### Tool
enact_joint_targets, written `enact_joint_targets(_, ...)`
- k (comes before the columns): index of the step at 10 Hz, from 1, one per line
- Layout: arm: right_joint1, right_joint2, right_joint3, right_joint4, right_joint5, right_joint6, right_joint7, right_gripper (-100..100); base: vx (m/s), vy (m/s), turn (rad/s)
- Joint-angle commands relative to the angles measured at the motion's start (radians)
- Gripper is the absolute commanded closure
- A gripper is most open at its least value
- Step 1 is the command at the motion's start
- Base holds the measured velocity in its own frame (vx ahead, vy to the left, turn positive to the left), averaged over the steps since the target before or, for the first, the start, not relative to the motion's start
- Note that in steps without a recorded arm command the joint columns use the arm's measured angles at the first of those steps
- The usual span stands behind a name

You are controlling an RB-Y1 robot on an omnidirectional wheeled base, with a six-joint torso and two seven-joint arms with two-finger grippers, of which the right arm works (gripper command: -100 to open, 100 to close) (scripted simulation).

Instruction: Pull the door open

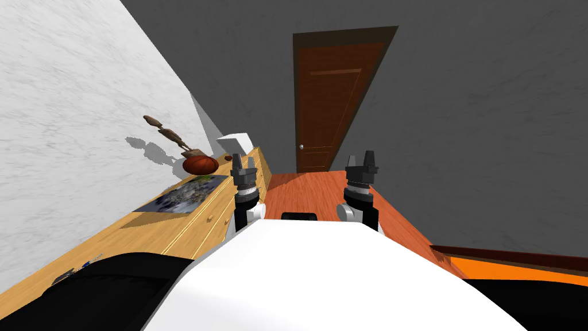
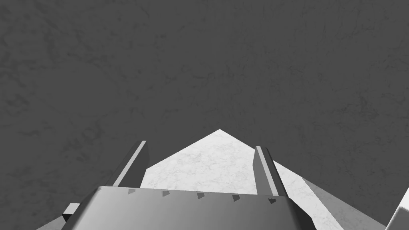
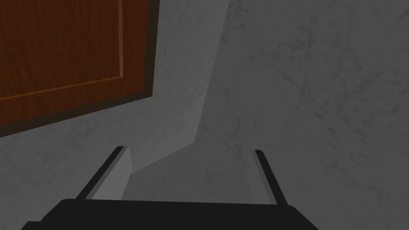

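Note:
A dark brown panelled door stands shut in its darker frame at the far end of the room, with a small round silver knob low on its left side. A corner of the same door appears in the right wrist view, well beyond the fingers. My left gripper and right gripper are both raised in front of me, well short of the door. Each is open with nothing between its fingers. The left gripper points up at walls; the right gripper points at the grey wall beside the door.
A long light wooden dresser runs along the white wall on my left, close to my left arm. On it lie an orange ball, a white box, a brown figurine and a picture mat. Reddish wooden floor leads to the door. A grey wall closes the right side.

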Motion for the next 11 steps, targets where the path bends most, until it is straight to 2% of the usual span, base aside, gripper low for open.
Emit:
enact_joint_targets(1, -0.007, -0.009, -0.003, 0.024, 0.011, -0.006, 0.016, -100, 0.114, 0.056, -0.104)
enact_joint_targets(3, -0.015, -0.018, -0.006, 0.057, 0.026, -0.015, 0.038, -100, 0.19, 0.032, 0.017)
enact_joint_targets(7, -0.042, -0.043, -0.018, 0.159, 0.071, -0.042, 0.105, -100, 0.197, 0.066, -0.04)
enact_joint_targets(9, -0.05, -0.049, -0.021, 0.189, 0.084, -0.05, 0.124, -100, 0.134, 0.049, -0.026)
enact_joint_targets(11, -0.066, -0.061, -0.028, 0.251, 0.112, -0.066, 0.165, -100, 0.157, 0.036, -0.041)
